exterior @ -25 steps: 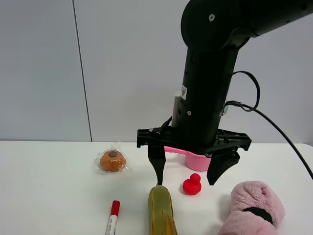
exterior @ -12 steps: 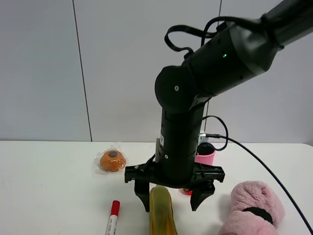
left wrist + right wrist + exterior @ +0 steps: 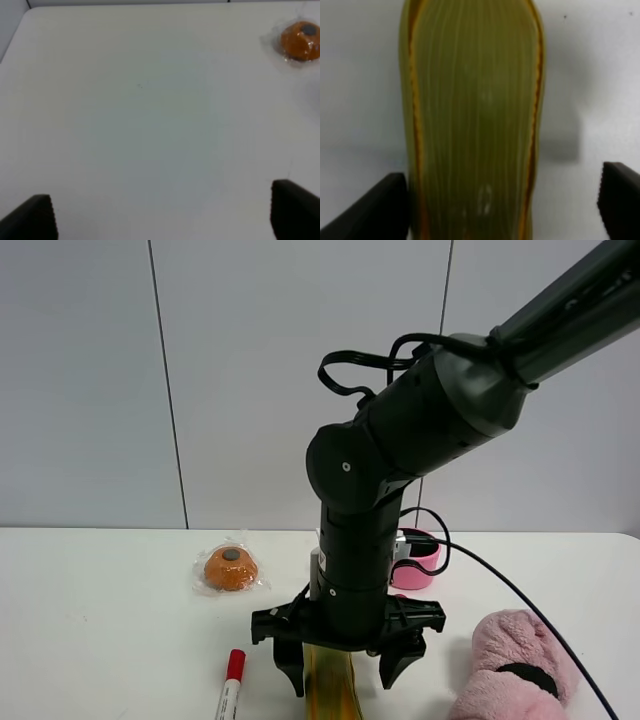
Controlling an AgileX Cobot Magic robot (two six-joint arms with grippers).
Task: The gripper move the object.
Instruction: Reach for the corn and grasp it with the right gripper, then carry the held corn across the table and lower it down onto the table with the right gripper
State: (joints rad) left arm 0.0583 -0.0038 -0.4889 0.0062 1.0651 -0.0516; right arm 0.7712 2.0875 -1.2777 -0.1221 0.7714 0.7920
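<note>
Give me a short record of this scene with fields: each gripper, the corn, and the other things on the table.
right gripper: open, low over the table, one finger on each side of the corn
corn: lies flat, husk side up, not clamped
left gripper: open, holds nothing, bare table below
other things: wrapped orange item, marker, pink pan, pink plush

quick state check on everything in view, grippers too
right gripper, open, straddling the corn cob
left gripper, open, over the table
corn cob, lying flat, not gripped
marker, lying flat, red cap on
orange item, in clear wrapper
pink cup, upright
</note>
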